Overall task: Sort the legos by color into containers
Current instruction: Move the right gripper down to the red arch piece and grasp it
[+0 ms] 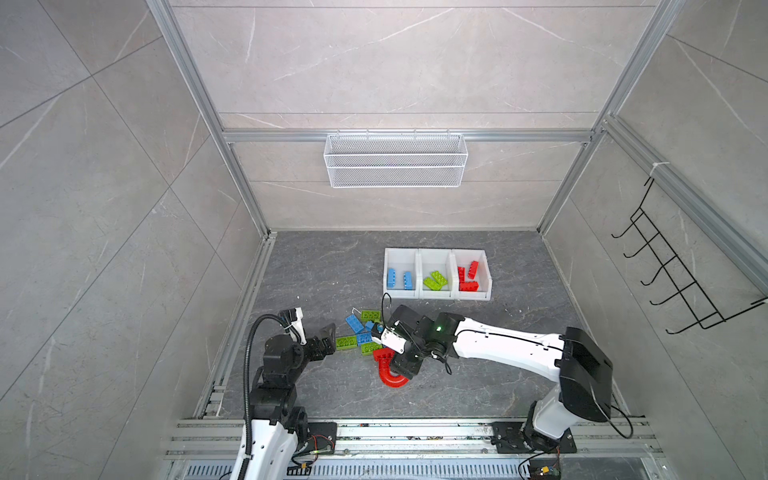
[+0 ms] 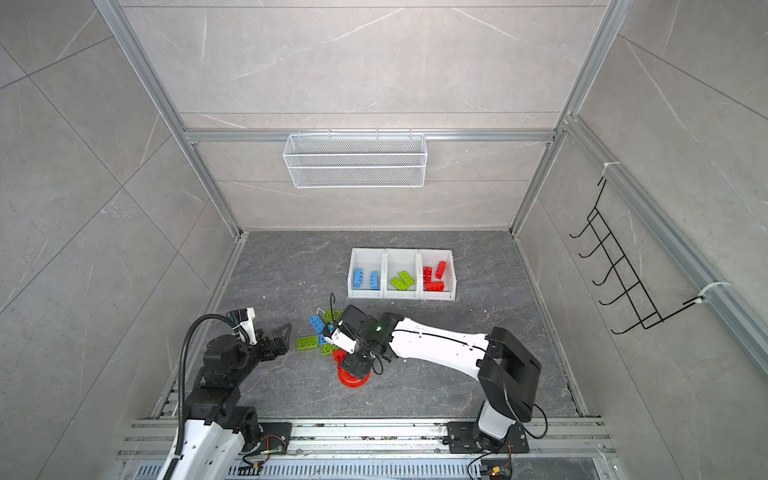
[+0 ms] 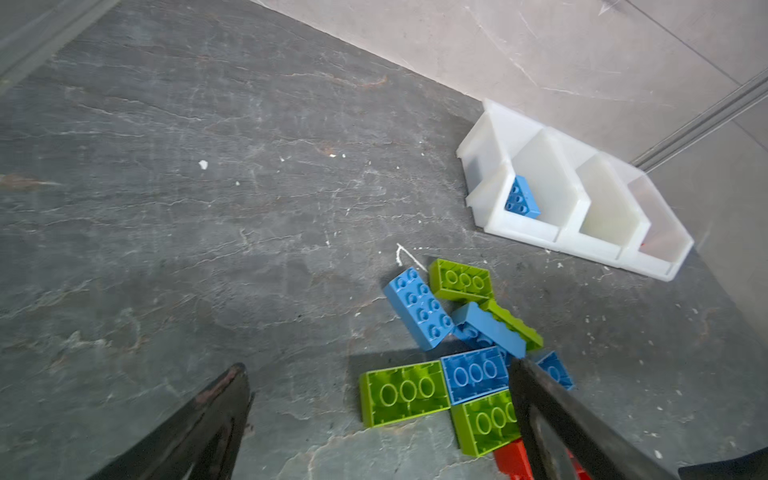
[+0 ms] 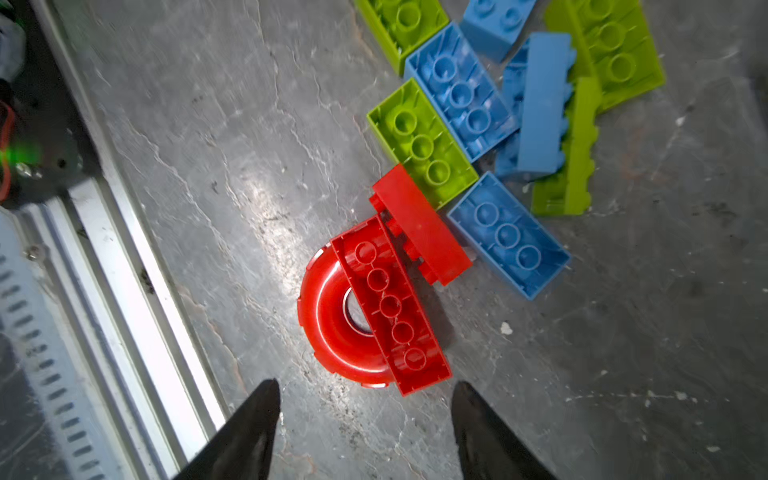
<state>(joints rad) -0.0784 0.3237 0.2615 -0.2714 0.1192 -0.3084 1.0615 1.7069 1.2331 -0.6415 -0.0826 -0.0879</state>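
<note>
The three white containers (image 1: 436,294) stand in a row on the dark table (image 1: 316,270). They are near its back edge, a bit to the right of the middle. The left one has two blue legos (image 1: 399,279) in it. The middle one has two green legos (image 1: 435,281), and the right one has red legos (image 1: 468,277). A pile of loose legos (image 1: 354,323), blue and green, lies near the middle of the table, between the two arms. Many of them are upside down. The big red arch (image 4: 332,324) lies on the side of the pile nearer the front edge. A red brick (image 4: 422,226) on its side touches it. The right gripper (image 4: 366,395) hangs right by the arch with its jaws partly apart and holds nothing. The left gripper (image 3: 376,365) is at the left side of the pile. Its jaws are spread very wide, and it holds nothing too.
</note>
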